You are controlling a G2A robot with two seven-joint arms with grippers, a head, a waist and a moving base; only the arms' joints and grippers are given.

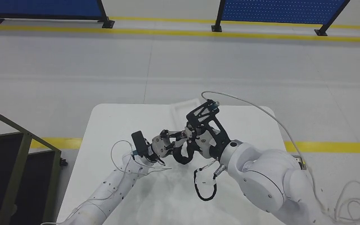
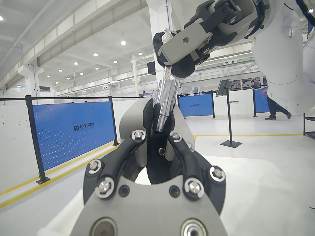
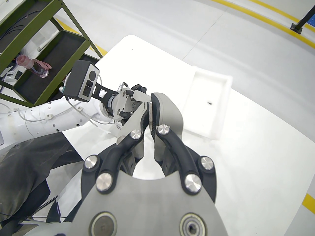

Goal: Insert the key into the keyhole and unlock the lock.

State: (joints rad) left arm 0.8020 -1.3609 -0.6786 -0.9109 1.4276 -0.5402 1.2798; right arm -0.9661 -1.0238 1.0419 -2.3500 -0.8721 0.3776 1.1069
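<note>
Both task pieces are hanging in mid-air over the table [image 1: 112,121], and I'm reading the contact mostly off the left wrist view. L gripper [image 2: 160,115] is clamping shut on the lock [image 2: 165,100], a short chrome cylinder standing roughly upright. Its lower half is sitting between the black pads [image 2: 148,114] and its top end is poking out free. R gripper [image 3: 150,120] is squeezing closed on the flat head of the key [image 2: 167,71]. The blade is pointing down w/ its tip at, prob. just inside, the top of the lock; I can't tell how deep it's sitting. I'm judging the lock as stiff, polished and slippery, and dense for its size. Being round, it's likely wanting to spin in the pads once the key is turning. So a firm squeeze around the mid-body, approx where it's being held, is looking right. The key is looking thin, light and rigid, but the blade could be binding or bending if it's going in off-axis. Gripping across the flat faces of the head is giving the best torque w/o slip. A white tray [image 3: 228,79] is lying on the table, well apart from both grippers.
</note>
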